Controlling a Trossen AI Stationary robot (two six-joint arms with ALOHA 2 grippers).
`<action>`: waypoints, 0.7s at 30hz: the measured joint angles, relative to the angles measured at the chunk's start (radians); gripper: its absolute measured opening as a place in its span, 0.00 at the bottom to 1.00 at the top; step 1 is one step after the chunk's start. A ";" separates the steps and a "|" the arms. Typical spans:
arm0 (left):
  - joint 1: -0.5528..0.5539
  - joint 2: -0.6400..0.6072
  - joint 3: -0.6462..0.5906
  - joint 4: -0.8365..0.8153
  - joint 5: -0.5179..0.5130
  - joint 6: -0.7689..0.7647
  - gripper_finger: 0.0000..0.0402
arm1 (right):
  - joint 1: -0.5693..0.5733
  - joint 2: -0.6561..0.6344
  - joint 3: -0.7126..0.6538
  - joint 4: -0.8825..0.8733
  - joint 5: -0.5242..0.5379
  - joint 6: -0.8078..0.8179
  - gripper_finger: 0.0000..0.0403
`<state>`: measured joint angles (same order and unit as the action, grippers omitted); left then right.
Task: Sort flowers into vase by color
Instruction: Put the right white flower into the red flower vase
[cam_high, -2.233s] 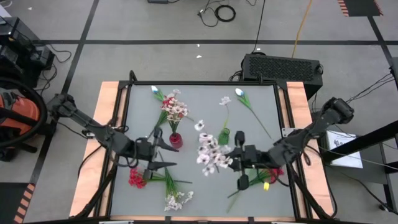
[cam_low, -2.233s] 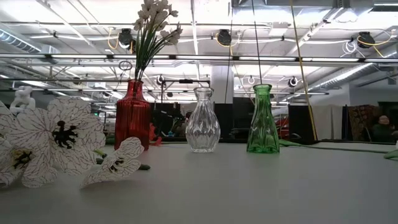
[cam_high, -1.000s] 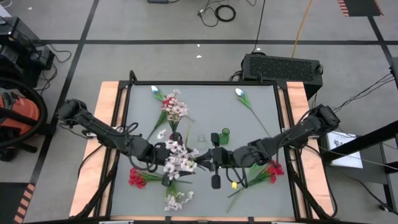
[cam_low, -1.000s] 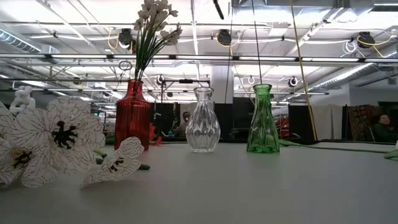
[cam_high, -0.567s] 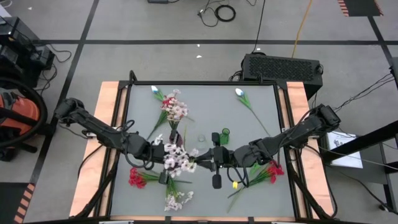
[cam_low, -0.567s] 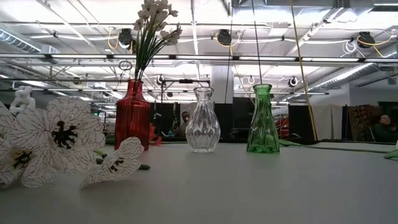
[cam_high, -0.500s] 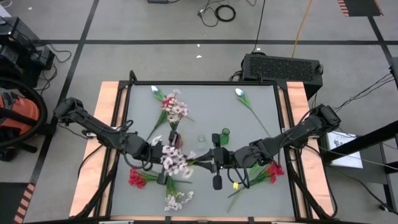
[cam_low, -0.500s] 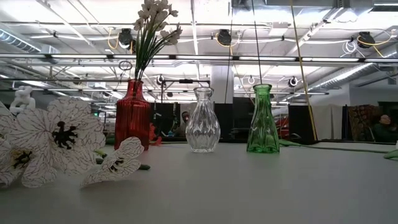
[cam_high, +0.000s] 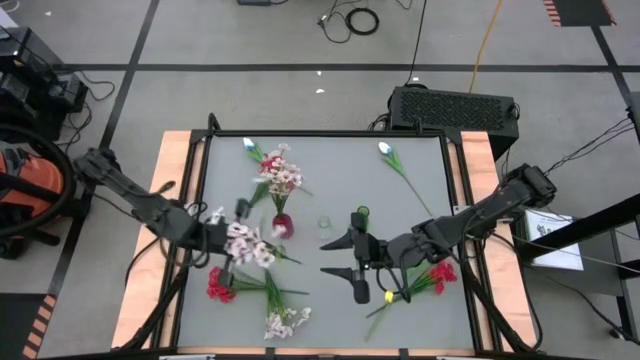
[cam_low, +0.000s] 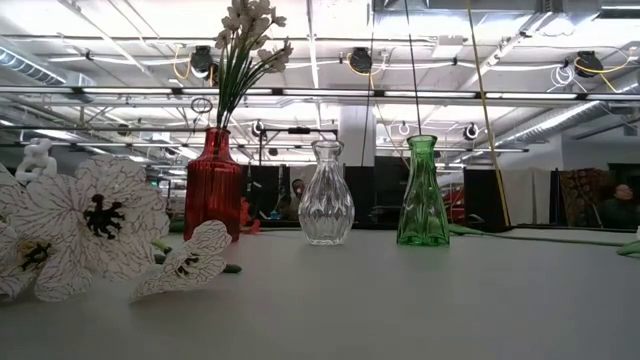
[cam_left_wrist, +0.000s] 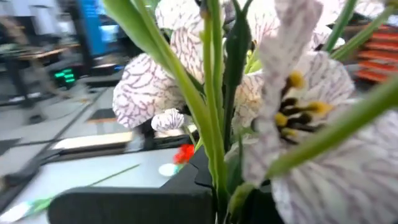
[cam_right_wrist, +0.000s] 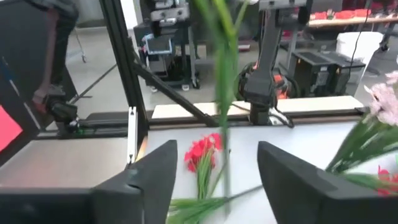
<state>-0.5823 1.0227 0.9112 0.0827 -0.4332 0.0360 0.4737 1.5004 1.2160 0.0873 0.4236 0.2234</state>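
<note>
**Pinkish-white sprig held in left pincer, right pincer spread open at mid-counter**

High view: the grey counter (cam_high: 320, 310) is seen from straight above. The left pincer (cam_high: 222, 238) sits at the left-middle, clamped on a pinkish-white sprig (cam_high: 245, 245); the blossoms spread just to the right of its fingers, and the green stem trails on toward the counter's middle. Just beside the blossoms, to their right, stands a red vase (cam_high: 282, 226) that already holds a pinkish-white cluster (cam_high: 281, 176). A clear vase (cam_high: 323, 222) and a green vase (cam_high: 361, 213) stand in a row to its right. The right pincer (cam_high: 340, 257) hovers just below the green vase, its two fingers wide apart with nothing between them, well apart from the held sprig. Loose on the counter lie a red sprig (cam_high: 219, 285) at lower left, a second red sprig (cam_high: 436, 274) at lower right under the right arm, another pinkish-white sprig (cam_high: 284, 321) near the bottom edge, and two white buds (cam_high: 249, 146) (cam_high: 385, 149) near the far edge.

Low view: the three vases stand in a row, red (cam_low: 212, 185), clear (cam_low: 326, 195), green (cam_low: 422, 193). Large veined white blossoms (cam_low: 85, 225) lie close to the camera at the left. Neither pincer shows.

Left wrist view: veined white blossoms (cam_left_wrist: 155, 84) and green stems (cam_left_wrist: 214, 112) fill the picture, rising from right at the fingers.

Right wrist view: the two dark fingers (cam_right_wrist: 149, 171) stand apart, empty. A blurred green stem (cam_right_wrist: 225, 93) crosses beyond them, and a red sprig (cam_right_wrist: 202, 149) lies on the counter farther off.
</note>
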 joint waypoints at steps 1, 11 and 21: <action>-0.013 -0.024 0.000 -0.031 -0.044 -0.002 0.05 | 0.004 -0.010 0.000 -0.015 0.000 0.004 0.55; -0.086 -0.131 -0.026 -0.228 -0.384 -0.028 0.05 | 0.053 -0.062 0.000 -0.112 -0.002 0.022 0.54; -0.007 -0.185 -0.103 -0.219 -0.448 -0.028 0.05 | 0.052 -0.063 0.000 -0.125 -0.002 0.016 0.51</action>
<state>-0.5894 0.8376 0.8081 -0.1360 -0.8811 0.0076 0.5255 1.4376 1.2160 -0.0381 0.4218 0.2394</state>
